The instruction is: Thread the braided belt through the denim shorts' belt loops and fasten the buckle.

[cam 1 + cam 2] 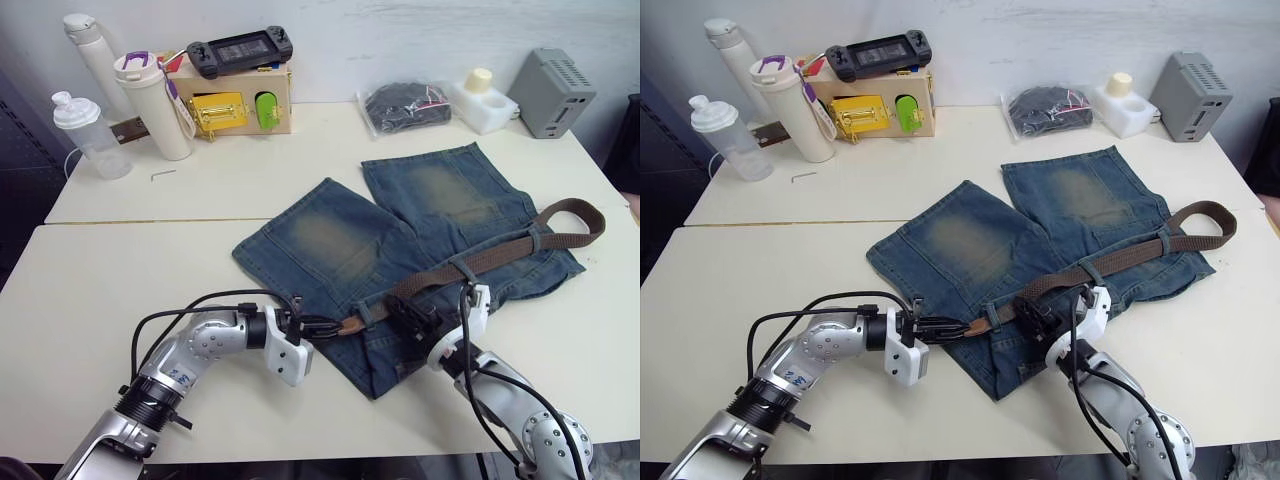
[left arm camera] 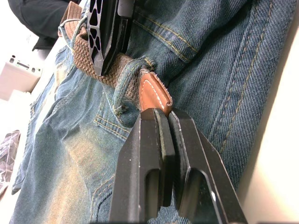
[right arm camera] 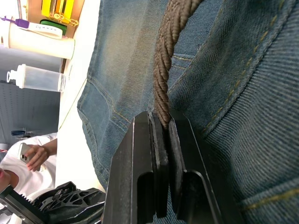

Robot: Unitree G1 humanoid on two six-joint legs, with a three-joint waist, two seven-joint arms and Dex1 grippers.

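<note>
Left wrist view: left claw point(image 2: 164, 122) pinches braided belt point(image 2: 150, 93) tip past belt loop point(image 2: 125, 80).

We see the near counter point(image 1: 90, 290) bare on the left side, giving open passage toward the denim shorts point(image 1: 330, 240). On the right, bare counter lies beyond the looped end of the braided belt point(image 1: 500, 255). At the waistband the room is tight: the left pincer point(image 2: 163, 122) is clamped on the belt's leather tip just past a belt loop point(image 2: 122, 84), and the right pincer point(image 3: 161, 122) is closed on the braid close by, the two nearly facing. Along the far edge stand a clear bottle point(image 1: 85, 135), a white tumbler point(image 1: 155, 105), a wooden box point(image 1: 235, 100), a bagged dark bundle point(image 1: 405, 105) and a grey device point(image 1: 555, 90).
</note>
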